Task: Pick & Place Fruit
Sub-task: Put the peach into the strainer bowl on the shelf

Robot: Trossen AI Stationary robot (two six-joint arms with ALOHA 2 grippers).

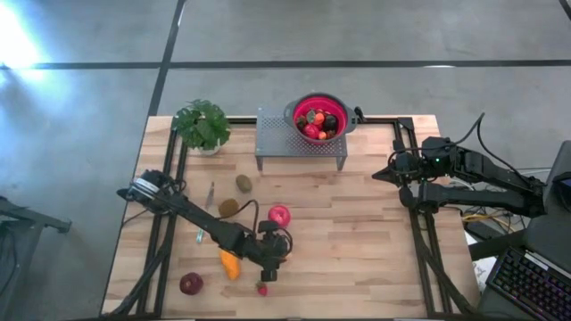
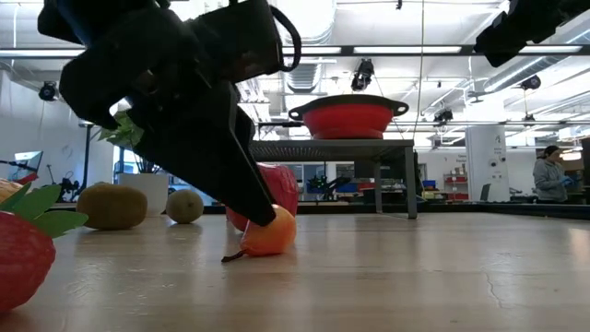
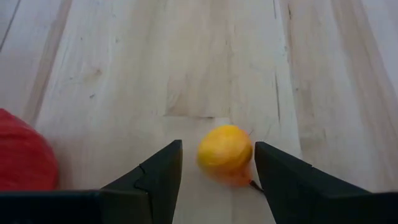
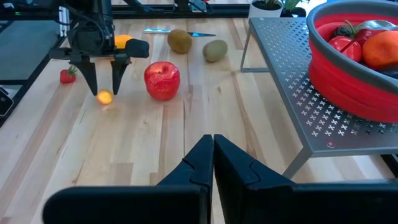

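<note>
Left gripper [image 3: 217,180] open, low over the desk [image 3: 186,62]; small orange fruit [image 3: 225,154] sits between its fingertips, untouched, just ahead of the jaws. Right gripper [image 4: 213,155] closed, parked well apart, so left is nearer

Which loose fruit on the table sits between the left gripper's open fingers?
The small orange fruit, between the left gripper's open fingers, not yet pinched. The red apple, both kiwis and the strawberry lie clear of it.
</note>
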